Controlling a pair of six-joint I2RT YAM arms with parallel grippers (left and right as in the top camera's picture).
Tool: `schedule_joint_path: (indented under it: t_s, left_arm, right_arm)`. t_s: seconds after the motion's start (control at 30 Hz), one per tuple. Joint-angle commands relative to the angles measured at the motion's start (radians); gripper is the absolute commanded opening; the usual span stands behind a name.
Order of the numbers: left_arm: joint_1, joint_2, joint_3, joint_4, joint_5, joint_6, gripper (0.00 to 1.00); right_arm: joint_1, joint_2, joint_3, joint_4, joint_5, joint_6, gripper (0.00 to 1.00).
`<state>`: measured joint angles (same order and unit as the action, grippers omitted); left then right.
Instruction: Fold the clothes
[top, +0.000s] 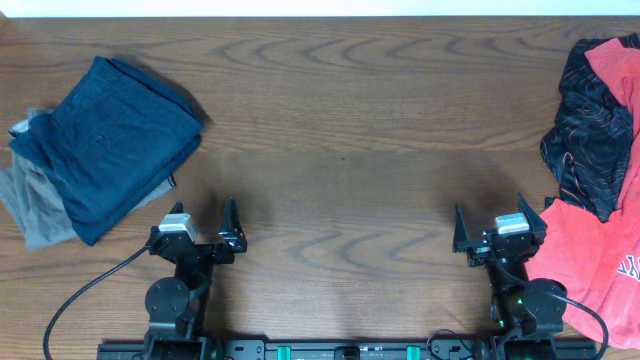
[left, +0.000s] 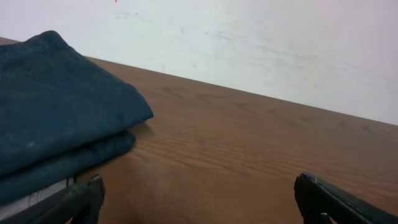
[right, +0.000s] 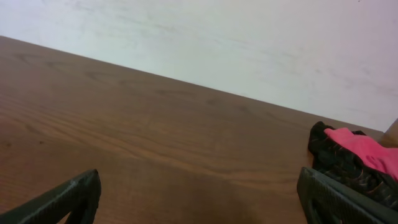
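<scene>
A folded dark blue garment (top: 112, 142) lies on a folded grey one (top: 38, 205) at the table's left; the blue one also shows in the left wrist view (left: 50, 112). An unfolded pile lies at the right edge: a red shirt (top: 600, 240) and a black patterned garment (top: 590, 130), with its far end in the right wrist view (right: 354, 158). My left gripper (top: 205, 232) is open and empty near the front edge, right of the folded stack. My right gripper (top: 497, 230) is open and empty, just left of the red shirt.
The wooden table (top: 340, 150) spans the view, bare between the two piles. A white wall (left: 261, 43) stands behind its far edge. A black cable (top: 90, 285) runs from the left gripper's wrist.
</scene>
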<state>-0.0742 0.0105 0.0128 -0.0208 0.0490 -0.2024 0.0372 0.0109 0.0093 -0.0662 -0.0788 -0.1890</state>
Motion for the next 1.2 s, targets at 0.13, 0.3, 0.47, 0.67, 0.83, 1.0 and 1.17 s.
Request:
schedule_joint_path:
  t_s: [0.13, 0.3, 0.47, 0.67, 0.83, 1.0, 1.17]
  left_arm:
    - [-0.002, -0.006, -0.009, -0.046, -0.016, 0.014, 0.98]
    - [-0.002, -0.006, -0.009, -0.046, -0.016, 0.014, 0.98]
    - [-0.002, -0.006, -0.009, -0.046, -0.016, 0.014, 0.98]
    - [-0.002, -0.006, -0.009, -0.046, -0.011, 0.013, 0.98]
    - [-0.002, -0.004, -0.009, -0.046, -0.008, 0.013, 0.98]
    - [-0.002, 0.027, 0.02, -0.065, 0.047, 0.014, 0.98]
    - [-0.002, 0.145, 0.136, -0.173, 0.075, 0.014, 0.98]
  right_arm:
    - [0.011, -0.004, -0.004, -0.001, -0.003, -0.006, 0.99]
    - [0.011, -0.004, -0.004, -0.001, -0.005, -0.006, 0.99]
    - [0.011, -0.004, -0.004, -0.001, -0.007, -0.006, 0.99]
    - [0.011, -0.004, -0.004, 0.0, -0.007, 0.008, 0.99]
    - [0.009, -0.004, -0.003, 0.001, 0.022, 0.125, 0.99]
    - [0.009, 0.005, 0.034, -0.041, 0.049, 0.151, 0.99]
    - [0.009, 0.077, 0.161, -0.187, 0.134, 0.161, 0.99]
